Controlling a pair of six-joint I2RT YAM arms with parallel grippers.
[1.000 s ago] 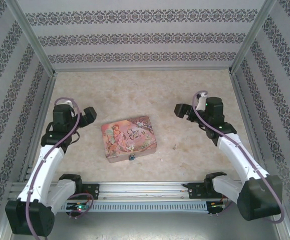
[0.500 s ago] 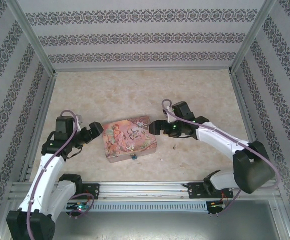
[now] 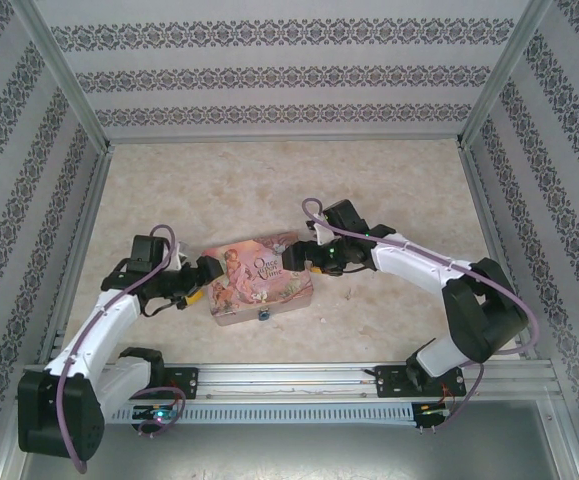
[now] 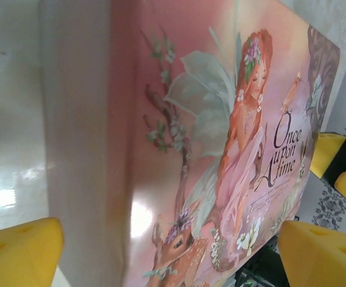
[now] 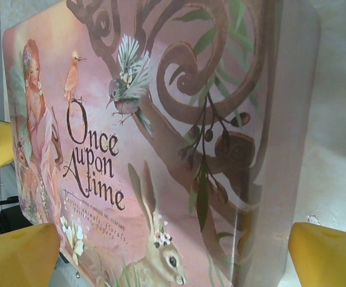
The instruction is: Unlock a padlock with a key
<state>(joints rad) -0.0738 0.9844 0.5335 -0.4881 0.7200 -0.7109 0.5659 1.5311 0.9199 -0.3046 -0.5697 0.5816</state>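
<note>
Both arms reached low and inward across the table, the left gripper (image 3: 205, 280) and right gripper (image 3: 299, 260) each spread wide at opposite ends of the pink tin (image 3: 259, 278), clasping nothing, the blue padlock (image 3: 265, 314) between them on the tin's near wall.

1. On the lid of the pink illustrated rectangular tin box (image 5: 161, 149), beside its painted red-haired fairy (image 5: 34, 98), dark script reads "Once upon A time".
2. Smaller lettering beneath the script, also near the fairy, is too fine to read.
</note>
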